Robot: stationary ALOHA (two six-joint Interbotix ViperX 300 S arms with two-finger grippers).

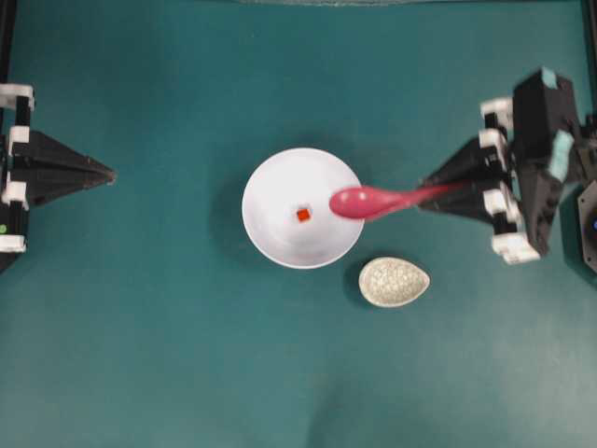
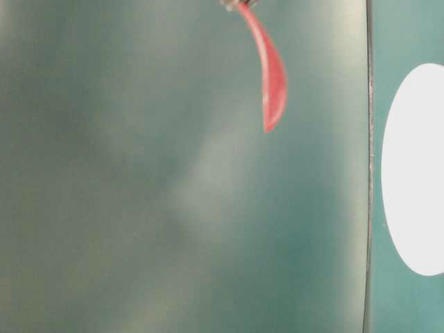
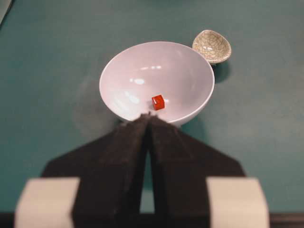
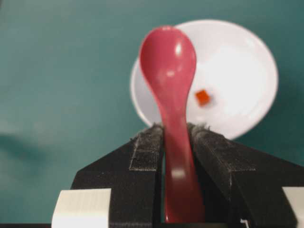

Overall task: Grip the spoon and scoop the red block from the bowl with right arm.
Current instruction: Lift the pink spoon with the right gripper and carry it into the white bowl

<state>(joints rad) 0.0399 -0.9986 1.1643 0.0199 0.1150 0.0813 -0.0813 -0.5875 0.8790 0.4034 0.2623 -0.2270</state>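
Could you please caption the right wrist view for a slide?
Right gripper holds the spoon above the bowl containing the red block.

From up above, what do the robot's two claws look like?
Both are matte black wedges tapering to a point. The left gripper has white blocks along its base and a small green dot. The right gripper has the same white blocks, backed by a bulkier black housing with pale teal patches. Close up, its inner pads look fuzzy.

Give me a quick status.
Right hand shut on spoon, over bowl rim. Left hand shut, idle. Block in bowl, path clear.
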